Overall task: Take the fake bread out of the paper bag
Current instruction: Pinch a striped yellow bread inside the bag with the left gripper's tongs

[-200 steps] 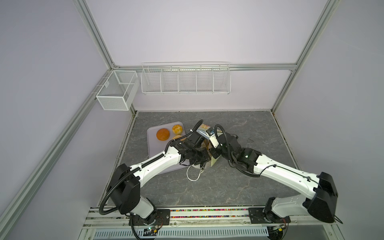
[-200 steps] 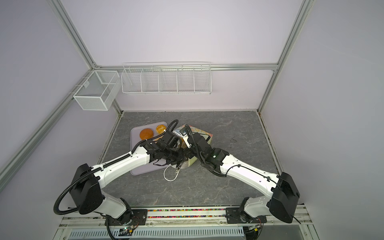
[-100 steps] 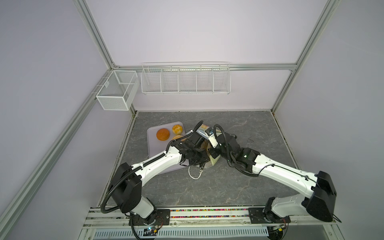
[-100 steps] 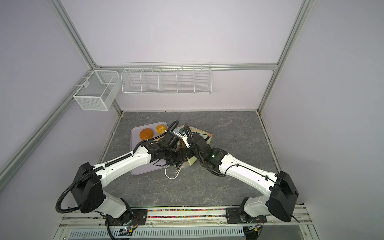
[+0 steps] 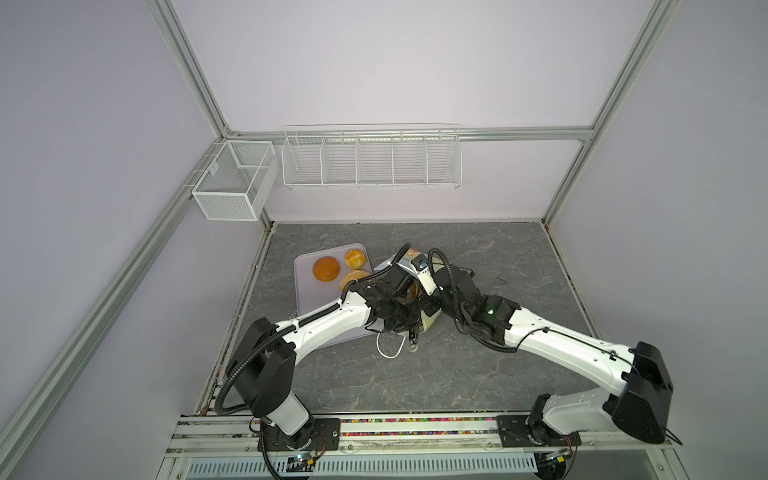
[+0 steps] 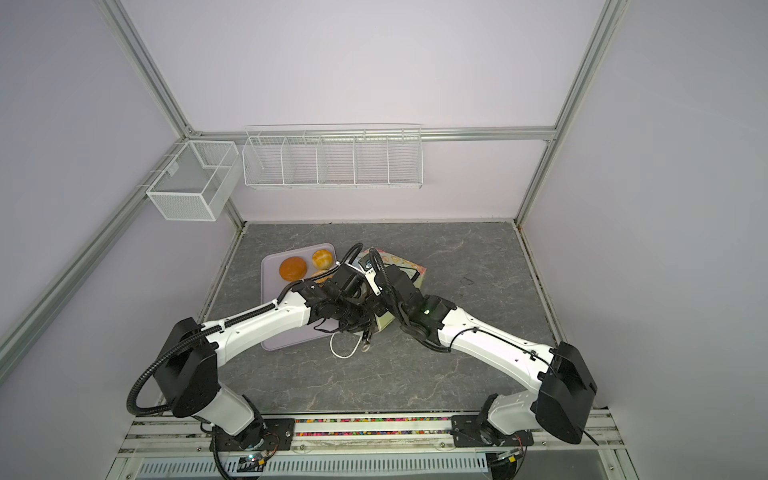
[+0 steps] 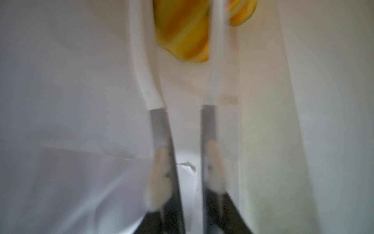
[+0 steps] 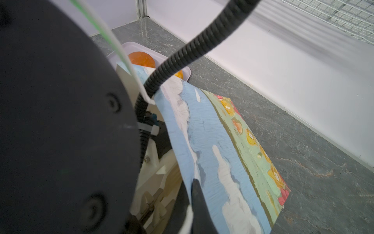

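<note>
Three golden buns (image 5: 326, 269) lie on the lilac tray (image 5: 308, 305) at the left. Just beside it, the left gripper (image 7: 180, 20) reaches inside the paper bag (image 6: 405, 268), its blurred fingers (image 7: 141, 60) open at a ridged roll (image 7: 184, 40). The right gripper (image 8: 192, 188) is pressed together on the bag's rim.

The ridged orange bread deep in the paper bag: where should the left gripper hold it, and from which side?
Probably across its width near the visible end, entering through the mouth of the paper bag. The ridged bread lies deep between white walls, so other sides are closed; the left gripper straddles it.
</note>
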`<action>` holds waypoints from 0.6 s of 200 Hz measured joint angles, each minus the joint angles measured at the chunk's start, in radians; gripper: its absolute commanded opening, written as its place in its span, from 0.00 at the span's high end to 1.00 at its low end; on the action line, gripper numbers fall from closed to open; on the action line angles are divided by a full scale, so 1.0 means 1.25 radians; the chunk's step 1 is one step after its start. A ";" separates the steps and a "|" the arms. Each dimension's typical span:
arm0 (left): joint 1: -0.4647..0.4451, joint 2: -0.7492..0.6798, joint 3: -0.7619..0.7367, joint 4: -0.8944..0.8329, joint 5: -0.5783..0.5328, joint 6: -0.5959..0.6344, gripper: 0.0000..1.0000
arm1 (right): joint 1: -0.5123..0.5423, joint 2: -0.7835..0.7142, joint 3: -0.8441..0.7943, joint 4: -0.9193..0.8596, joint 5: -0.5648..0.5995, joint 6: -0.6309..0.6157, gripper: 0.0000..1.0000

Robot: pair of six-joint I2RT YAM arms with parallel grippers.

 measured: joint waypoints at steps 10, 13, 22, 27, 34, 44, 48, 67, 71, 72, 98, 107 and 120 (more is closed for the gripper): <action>0.000 0.000 0.007 -0.016 -0.005 0.002 0.84 | 0.000 0.000 0.000 0.000 0.001 0.000 0.93; 0.000 0.000 0.009 -0.020 -0.007 0.006 0.86 | 0.000 0.000 0.000 0.000 0.002 0.000 0.93; 0.000 -0.001 0.015 -0.035 -0.010 0.011 0.90 | 0.000 0.000 0.000 0.001 0.004 0.000 0.93; 0.000 -0.001 0.019 -0.042 -0.012 0.016 0.93 | 0.000 0.000 0.000 0.001 0.005 0.000 0.93; 0.000 -0.002 0.023 -0.052 -0.014 0.019 0.95 | 0.000 0.000 0.000 0.002 0.006 0.000 0.94; 0.000 -0.007 0.027 -0.063 -0.018 0.024 0.96 | 0.000 0.000 0.000 0.002 0.007 0.000 0.93; 0.000 -0.011 0.027 -0.067 -0.019 0.026 0.96 | 0.000 0.000 -0.001 0.002 0.007 -0.001 0.93; 0.000 -0.033 0.029 -0.089 -0.024 0.035 0.96 | 0.000 0.000 -0.002 0.002 0.010 -0.002 0.93; 0.000 -0.039 0.029 -0.094 -0.026 0.038 0.97 | 0.000 0.000 -0.002 0.002 0.010 -0.003 0.93; 0.000 -0.041 0.029 -0.094 -0.026 0.038 0.97 | 0.000 0.000 -0.002 0.002 0.010 -0.003 0.93; 0.001 -0.082 0.030 -0.116 -0.039 0.044 1.00 | 0.000 0.000 -0.002 0.002 0.013 -0.004 0.93; 0.001 -0.096 0.030 -0.124 -0.043 0.047 1.00 | 0.000 0.000 -0.002 0.002 0.014 -0.005 0.93; 0.002 -0.113 0.030 -0.136 -0.049 0.050 1.00 | -0.001 0.000 -0.002 0.002 0.015 -0.006 0.93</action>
